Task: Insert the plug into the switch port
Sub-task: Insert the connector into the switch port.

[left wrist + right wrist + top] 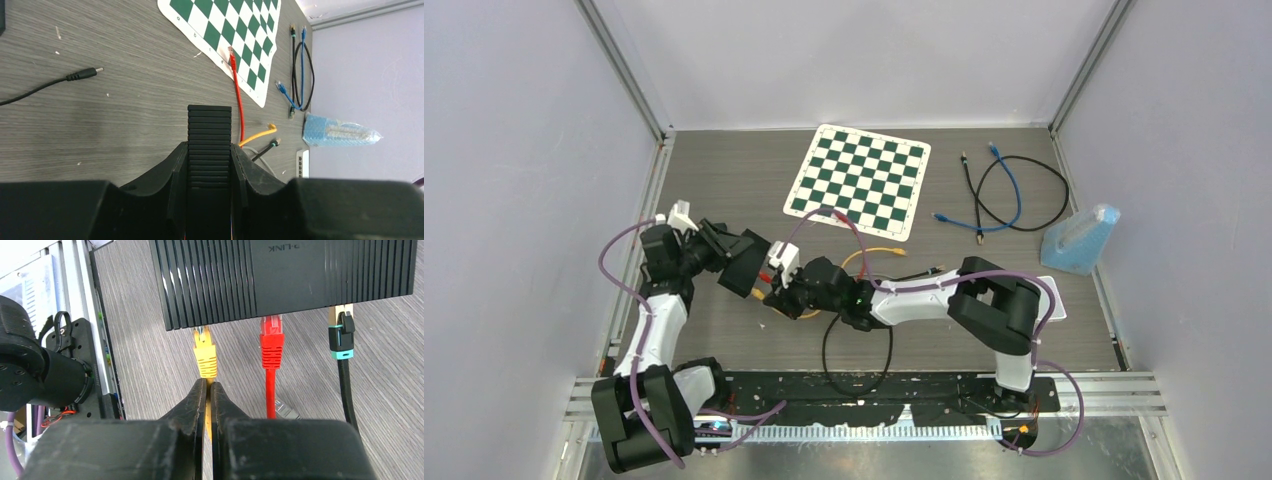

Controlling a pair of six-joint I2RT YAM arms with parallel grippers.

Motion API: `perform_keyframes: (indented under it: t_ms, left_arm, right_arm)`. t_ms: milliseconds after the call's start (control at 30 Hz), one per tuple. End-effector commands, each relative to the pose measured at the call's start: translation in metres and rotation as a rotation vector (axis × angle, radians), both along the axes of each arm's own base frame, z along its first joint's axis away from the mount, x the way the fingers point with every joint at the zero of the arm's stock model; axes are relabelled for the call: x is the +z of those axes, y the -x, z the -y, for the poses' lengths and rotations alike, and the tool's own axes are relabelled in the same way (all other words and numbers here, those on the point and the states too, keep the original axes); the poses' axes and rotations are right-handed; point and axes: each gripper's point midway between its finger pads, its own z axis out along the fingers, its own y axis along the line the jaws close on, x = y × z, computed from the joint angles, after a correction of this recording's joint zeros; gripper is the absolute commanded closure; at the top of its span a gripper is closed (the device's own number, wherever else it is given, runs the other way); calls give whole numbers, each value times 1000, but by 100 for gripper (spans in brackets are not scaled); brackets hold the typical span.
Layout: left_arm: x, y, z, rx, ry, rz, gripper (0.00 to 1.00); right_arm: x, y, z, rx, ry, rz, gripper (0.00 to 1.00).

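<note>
L pincer (209, 146) clamps black ribbed plastic switch (280, 275). R pincer (208, 385) pinches yellow cable (879, 250) behind yellow plug (205, 357), tip at port.

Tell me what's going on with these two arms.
The left gripper clamps a black ribbed network switch by its sides. The right gripper is shut on a yellow cable just behind its yellow plug, whose tip sits at the switch's port edge, seemingly not fully seated. A red plug and a black cable with a teal plug are already in neighbouring ports.
</note>
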Motion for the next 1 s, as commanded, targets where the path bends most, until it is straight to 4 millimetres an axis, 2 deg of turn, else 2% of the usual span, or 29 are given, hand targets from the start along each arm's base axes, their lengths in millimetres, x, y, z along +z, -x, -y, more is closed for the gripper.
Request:
perform_keyframes:
  t_ms: [0,167,200,267,367,500,633,733,867,967]
  left_arm:
    - [-24,27,30,-105,95,-111,100]
    - [-34,31,32,-98,50,-125,100]
    - [-37,33,33,-107,34,-131,100]
    - [-41,34,35,-118,18,-142,100]
    - [-46,34,37,-122,8,-159,100]
    - [-47,30,34,-90,-19,-146,100]
    - [-48,30,34,-109,-46,-156,100]
    - [-55,32,29,-75,-70,-171,100]
    - [-54,30,36,-72,-23,-149,100]
    - [-55,31,37,-71,-24,-161,100]
  right_arm:
    - [168,-39,-30,-40,-478,228,95]
    - [181,-46,-24,-62,-500,274,95]
    - [191,-47,-19,-63,-527,286,95]
    - [202,-45,-16,-25,-548,310,95]
    - [212,-30,-21,83,-544,351,95]
    - [206,-16,-25,156,-545,352,95]
    - [193,-11,-24,180,-501,359,95]
    - [193,-16,-20,173,-480,394,95]
    - [202,-19,-22,177,-491,406,95]
    - [199,-27,-24,174,-483,414,95]
